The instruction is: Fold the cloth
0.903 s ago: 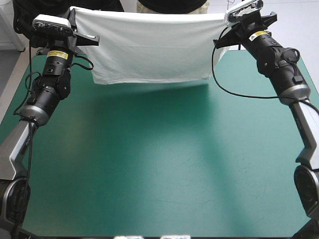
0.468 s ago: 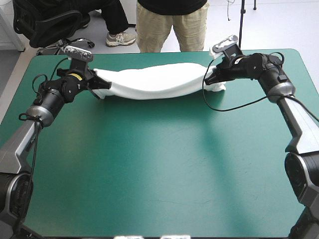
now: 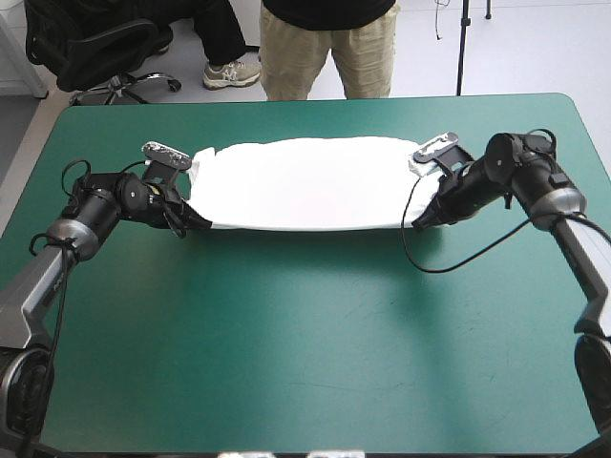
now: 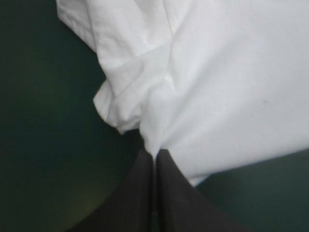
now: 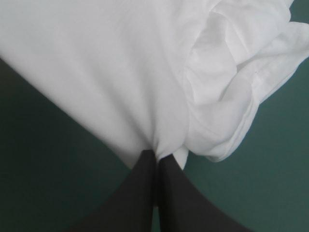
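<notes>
High view: white short-sleeved cotton T-shirt (image 3: 305,181) is lying as a long band on the teal-green desk (image 3: 305,334), stretching between both arms. Black left fingers (image 4: 137,193) and right fingers (image 5: 140,193) are each pinching a corner at their tips. Probably best letting go together, cloth taut, avoiding bunching.
</notes>
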You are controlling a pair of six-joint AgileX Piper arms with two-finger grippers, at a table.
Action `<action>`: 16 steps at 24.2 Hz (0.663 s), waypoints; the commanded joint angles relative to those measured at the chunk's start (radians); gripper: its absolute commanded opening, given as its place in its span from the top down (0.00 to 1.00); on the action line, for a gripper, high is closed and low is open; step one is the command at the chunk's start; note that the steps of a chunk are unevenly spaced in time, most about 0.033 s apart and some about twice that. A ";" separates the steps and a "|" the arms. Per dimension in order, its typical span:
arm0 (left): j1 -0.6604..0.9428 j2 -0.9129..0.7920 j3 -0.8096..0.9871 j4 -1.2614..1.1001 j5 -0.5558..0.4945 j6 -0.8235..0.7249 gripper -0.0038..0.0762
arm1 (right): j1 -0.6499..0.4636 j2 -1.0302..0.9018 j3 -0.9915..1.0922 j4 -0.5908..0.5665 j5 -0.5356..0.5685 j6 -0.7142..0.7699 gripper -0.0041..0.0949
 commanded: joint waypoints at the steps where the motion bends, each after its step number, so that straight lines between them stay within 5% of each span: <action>1: -0.003 -0.072 -0.022 -0.011 0.100 0.060 0.97 | -0.009 -0.127 0.067 -0.056 0.023 0.042 0.98; 9: -0.003 -0.115 -0.009 -0.040 0.450 0.018 0.97 | -0.009 -0.235 0.305 -0.002 0.060 0.056 0.98; 16: -0.065 -0.300 0.313 -0.082 0.319 -0.042 0.97 | -0.005 -0.313 0.509 0.130 0.047 0.046 0.97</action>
